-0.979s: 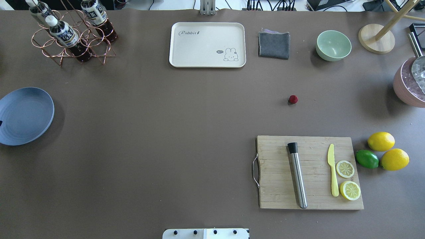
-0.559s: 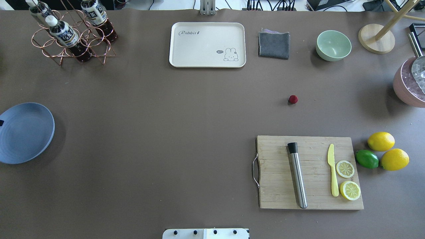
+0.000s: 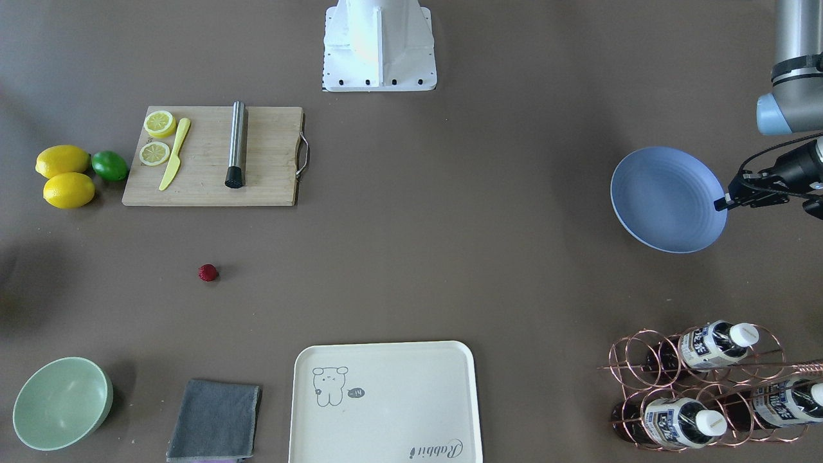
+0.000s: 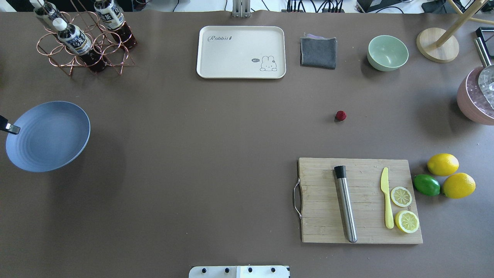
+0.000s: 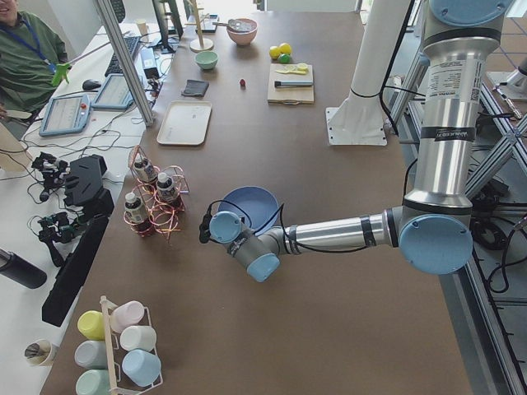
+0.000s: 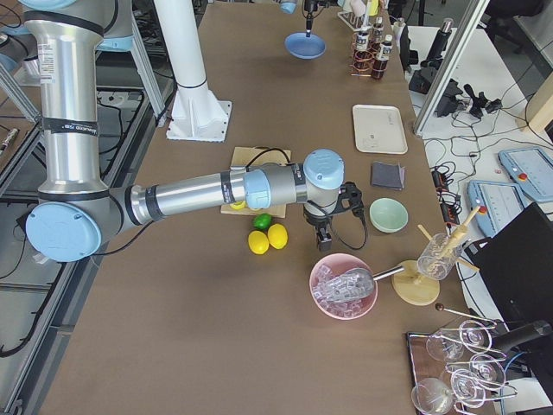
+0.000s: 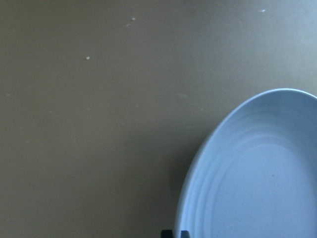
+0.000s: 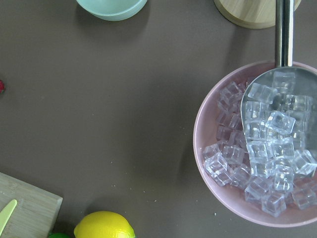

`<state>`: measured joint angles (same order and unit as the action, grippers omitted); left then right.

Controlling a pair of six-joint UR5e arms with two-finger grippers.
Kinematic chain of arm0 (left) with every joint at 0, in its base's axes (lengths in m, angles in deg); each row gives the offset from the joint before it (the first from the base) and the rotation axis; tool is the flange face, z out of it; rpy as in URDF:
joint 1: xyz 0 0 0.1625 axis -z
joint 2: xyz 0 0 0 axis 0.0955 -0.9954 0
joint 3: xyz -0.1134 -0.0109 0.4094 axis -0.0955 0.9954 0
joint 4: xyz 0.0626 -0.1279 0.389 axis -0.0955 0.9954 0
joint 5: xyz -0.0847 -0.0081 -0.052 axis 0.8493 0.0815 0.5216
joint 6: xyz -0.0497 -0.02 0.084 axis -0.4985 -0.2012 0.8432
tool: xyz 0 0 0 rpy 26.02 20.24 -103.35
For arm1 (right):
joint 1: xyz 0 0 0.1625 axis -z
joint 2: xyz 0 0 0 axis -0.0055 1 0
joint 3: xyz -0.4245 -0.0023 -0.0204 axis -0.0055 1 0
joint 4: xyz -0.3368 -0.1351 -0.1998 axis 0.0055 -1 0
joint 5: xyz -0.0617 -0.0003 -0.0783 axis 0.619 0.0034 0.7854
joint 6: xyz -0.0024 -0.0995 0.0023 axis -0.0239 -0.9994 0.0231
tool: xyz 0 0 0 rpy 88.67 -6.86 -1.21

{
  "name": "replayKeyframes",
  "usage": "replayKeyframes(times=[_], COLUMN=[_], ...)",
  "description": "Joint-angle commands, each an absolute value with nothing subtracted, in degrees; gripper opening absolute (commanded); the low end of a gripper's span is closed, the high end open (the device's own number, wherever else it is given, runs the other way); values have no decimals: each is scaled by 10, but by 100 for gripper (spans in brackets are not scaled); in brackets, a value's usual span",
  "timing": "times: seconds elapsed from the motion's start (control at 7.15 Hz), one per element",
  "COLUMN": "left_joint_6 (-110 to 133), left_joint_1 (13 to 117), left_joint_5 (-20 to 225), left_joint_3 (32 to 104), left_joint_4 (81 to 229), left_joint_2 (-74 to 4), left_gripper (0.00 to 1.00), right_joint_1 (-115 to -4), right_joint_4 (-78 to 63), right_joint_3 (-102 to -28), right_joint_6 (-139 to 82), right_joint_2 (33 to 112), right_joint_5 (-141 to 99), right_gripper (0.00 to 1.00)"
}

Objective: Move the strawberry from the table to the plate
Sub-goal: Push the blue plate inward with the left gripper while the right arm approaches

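Note:
The strawberry [image 4: 340, 115] is a tiny dark-red fruit lying alone on the table [image 4: 216, 154], right of centre; it also shows in the front view [image 3: 208, 272] and at the left edge of the right wrist view [image 8: 1, 87]. The blue-grey plate [image 4: 48, 135] hangs tilted above the table's left side, casting a shadow below it. My left gripper [image 4: 11, 128] is shut on the plate's outer rim [image 3: 723, 204], far from the strawberry. My right gripper [image 6: 321, 233] hovers between the lemons and the ice bowl; I cannot tell whether it is open or shut.
A cutting board [image 4: 359, 200] carries a muddler, a yellow knife and lemon slices. Two lemons and a lime [image 4: 426, 185] lie to its right. A cream tray [image 4: 241, 52], grey cloth, green bowl [image 4: 387, 52], pink ice bowl [image 4: 476, 96] and bottle rack [image 4: 83, 38] line the far side.
The plate first shifted toward the robot's side, then moved right into the table and now looks larger and tilted. The left gripper's tip has come into the overhead view. The strawberry has not moved.

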<state>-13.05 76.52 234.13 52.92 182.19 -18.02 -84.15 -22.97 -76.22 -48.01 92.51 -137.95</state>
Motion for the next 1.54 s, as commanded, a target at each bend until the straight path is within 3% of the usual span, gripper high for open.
replayKeyframes(times=[0.0, 0.42, 1.4], left_joint_6=[-257, -403, -583], left_joint_1=[762, 662, 412], left_joint_5=[2355, 2247, 1972], left_joint_3=[613, 697, 705], left_joint_4=[1815, 1814, 1693], left_joint_2=[-190, -218, -433], left_gripper=[0, 0, 0], right_joint_1=[-784, -705, -574], right_joint_4=[-230, -229, -106], right_joint_3=[-767, -766, -758], right_joint_6=[-351, -229, 60], right_joint_2=[878, 822, 797], right_joint_5=[-1373, -1337, -1250], right_gripper=[100, 100, 100])
